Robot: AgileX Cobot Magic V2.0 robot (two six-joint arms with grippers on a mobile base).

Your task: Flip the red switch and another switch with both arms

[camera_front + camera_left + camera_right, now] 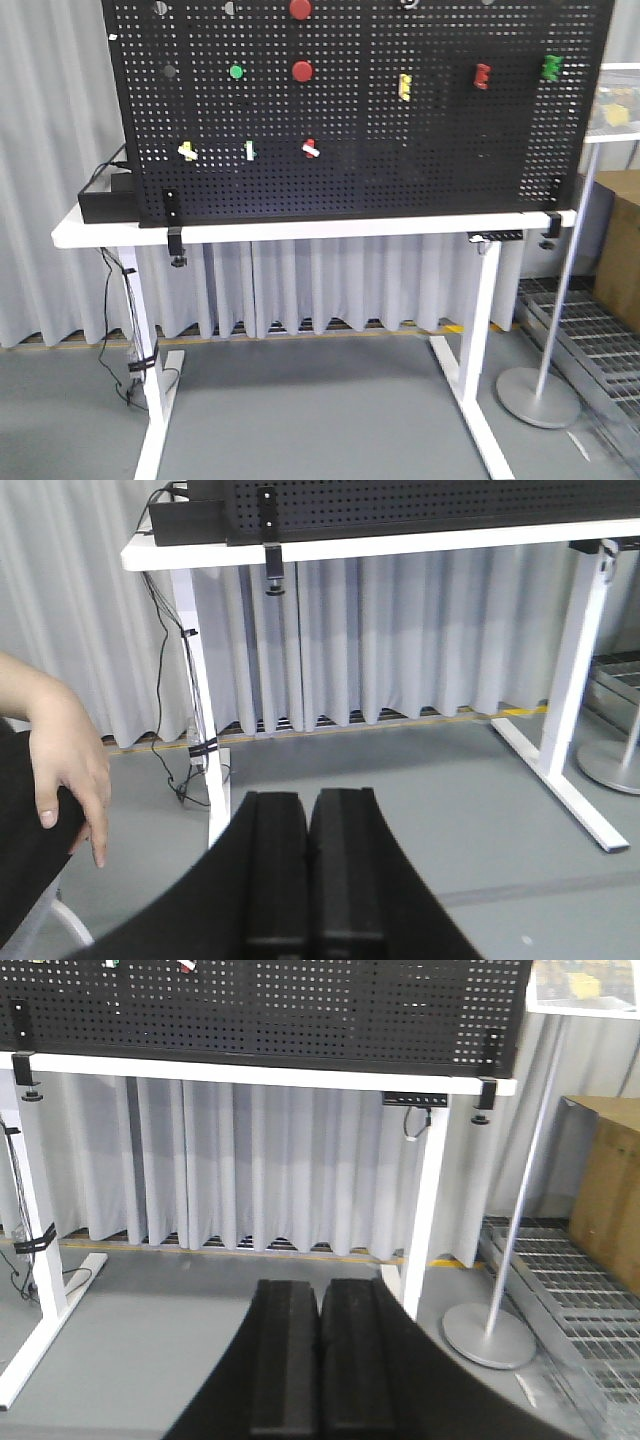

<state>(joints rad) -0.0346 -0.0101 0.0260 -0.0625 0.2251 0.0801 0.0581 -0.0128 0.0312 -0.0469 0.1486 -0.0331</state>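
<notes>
Red switch (pixel 311 149) sits low on the black pegboard (pixel 420 150), centre-left; its white lever slants down to the right (small, hard to read). Pale yellow switch (pixel 187 151) same row, further left. Left gripper (pixel 308 805) and right gripper (pixel 320 1290): fingers pressed together, held low, well short of the white table (pixel 300 231). Grey curtain (pixel 330 290), grey floor (pixel 320 420).

The pegboard (pixel 420 160) is matt black perforated sheet, seemingly metal; on it the red switch (pixel 311 149) at seven o'clock and the pale yellow-white switch (pixel 187 151) at eight o'clock look like smooth, faintly glossy plastic. The tabletop (pixel 300 231) is smooth white, the curtain (pixel 330 285) behind pleated grey cloth, the floor (pixel 320 410) matt grey. The left claw (pixel 308 870) and right claw (pixel 320 1360) are matt black and rubbery-looking, and the box (pixel 605 1190) at three o'clock in the right wrist view is brown cardboard.
</notes>
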